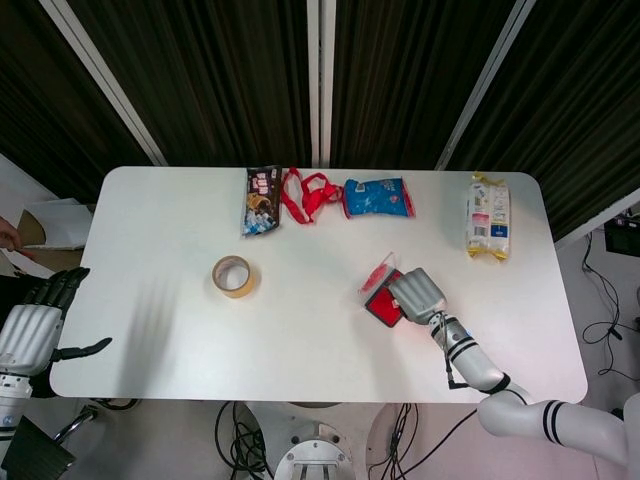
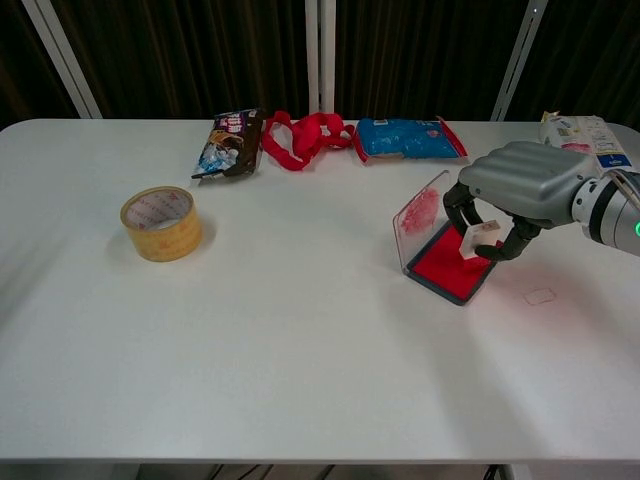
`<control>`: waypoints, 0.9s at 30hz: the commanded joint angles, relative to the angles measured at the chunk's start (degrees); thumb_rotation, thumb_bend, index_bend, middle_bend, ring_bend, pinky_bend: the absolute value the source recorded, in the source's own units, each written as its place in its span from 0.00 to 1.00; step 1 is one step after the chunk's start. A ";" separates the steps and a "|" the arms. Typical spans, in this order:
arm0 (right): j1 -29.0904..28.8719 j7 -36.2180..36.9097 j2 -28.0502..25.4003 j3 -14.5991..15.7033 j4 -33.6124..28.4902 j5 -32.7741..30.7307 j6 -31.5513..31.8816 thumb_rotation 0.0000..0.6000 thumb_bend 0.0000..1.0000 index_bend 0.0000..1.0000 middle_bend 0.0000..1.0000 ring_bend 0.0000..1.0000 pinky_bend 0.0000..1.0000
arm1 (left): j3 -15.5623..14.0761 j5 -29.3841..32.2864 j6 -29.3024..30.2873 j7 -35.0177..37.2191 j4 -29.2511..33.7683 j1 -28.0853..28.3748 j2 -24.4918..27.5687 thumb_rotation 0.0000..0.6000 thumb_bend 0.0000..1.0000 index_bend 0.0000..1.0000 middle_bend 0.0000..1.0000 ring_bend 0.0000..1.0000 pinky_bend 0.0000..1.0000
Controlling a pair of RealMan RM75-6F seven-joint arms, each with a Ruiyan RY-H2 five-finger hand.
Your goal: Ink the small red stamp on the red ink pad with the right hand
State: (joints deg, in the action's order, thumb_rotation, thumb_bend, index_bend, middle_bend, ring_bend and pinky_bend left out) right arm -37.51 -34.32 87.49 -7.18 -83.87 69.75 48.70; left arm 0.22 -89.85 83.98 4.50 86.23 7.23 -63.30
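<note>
The red ink pad lies open on the table right of centre, its clear lid standing up on the left side. In the head view the red ink pad is mostly covered by my right hand. My right hand pinches the small red stamp and holds it down over the pad's red surface; whether it touches the ink I cannot tell. My left hand hangs off the table's left edge, fingers apart, holding nothing.
A roll of tape sits at the left. Along the far edge lie a dark snack bag, a red ribbon, a blue packet and a yellow-white packet. A faint red stamped outline is on the table right of the pad.
</note>
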 commanded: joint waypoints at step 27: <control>-1.87 6.01 2.02 2.04 4.23 0.87 2.12 1.00 0.34 0.69 0.62 0.87 1.00 | 0.21 0.38 -0.70 -0.73 0.86 0.49 0.66 0.61 0.00 0.04 0.08 0.09 0.20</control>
State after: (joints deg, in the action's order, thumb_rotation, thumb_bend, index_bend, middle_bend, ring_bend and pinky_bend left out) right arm -39.71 -29.25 90.27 -5.02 -78.64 69.72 49.82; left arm 0.42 -89.46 83.26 3.78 87.07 7.73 -62.65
